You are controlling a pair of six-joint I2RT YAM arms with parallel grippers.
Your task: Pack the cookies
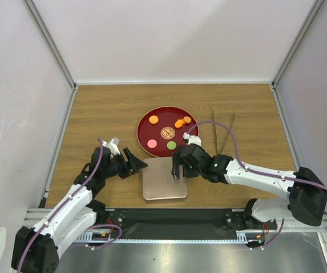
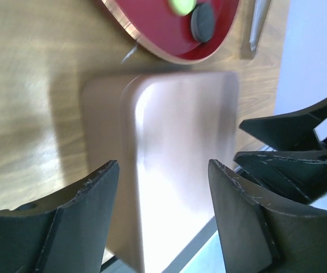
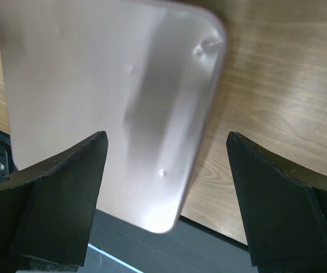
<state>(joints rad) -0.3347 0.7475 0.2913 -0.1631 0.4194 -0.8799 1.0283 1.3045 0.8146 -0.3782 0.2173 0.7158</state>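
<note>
The cookies lie on a red round plate: an orange disc, two orange flower-shaped ones, a patterned brown one, a pink one and a green one. The left wrist view shows the green cookie and a black cookie at the plate's near rim. A closed pinkish metal tin sits in front of the plate. My left gripper is open and empty at the tin's left edge. My right gripper is open and empty over the tin's right edge.
Metal tongs lie right of the plate, also in the left wrist view. The tin's lid reaches the table's near edge, by the black base rail. White walls enclose the table on three sides.
</note>
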